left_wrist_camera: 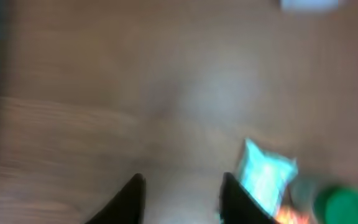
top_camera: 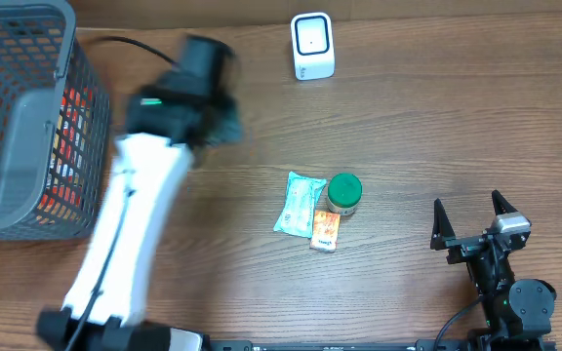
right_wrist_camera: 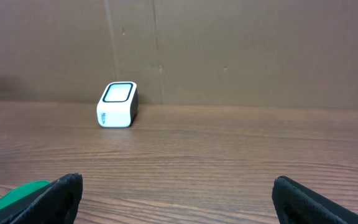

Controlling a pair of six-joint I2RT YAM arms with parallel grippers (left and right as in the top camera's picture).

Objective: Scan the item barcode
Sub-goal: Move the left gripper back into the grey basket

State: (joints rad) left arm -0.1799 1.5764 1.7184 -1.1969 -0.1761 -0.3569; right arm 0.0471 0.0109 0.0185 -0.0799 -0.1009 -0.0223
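Note:
Three items lie together mid-table: a teal packet [top_camera: 299, 203], a green-lidded jar [top_camera: 343, 193] and a small orange box [top_camera: 325, 230]. The white barcode scanner [top_camera: 312, 46] stands at the back. My left gripper [top_camera: 224, 122] is a motion-blurred shape left of the items, between them and the basket. In the blurred left wrist view the left gripper [left_wrist_camera: 183, 186] is open with bare table between its fingers, and the teal packet [left_wrist_camera: 265, 177] and jar lid [left_wrist_camera: 347, 205] lie to its right. My right gripper [top_camera: 472, 219] rests open at the front right, holding nothing. The right wrist view shows the scanner [right_wrist_camera: 117, 104] far ahead.
A grey mesh basket [top_camera: 22, 117] with red and orange goods inside stands at the left edge. A black cable runs behind the left arm. A brown wall backs the table in the right wrist view.

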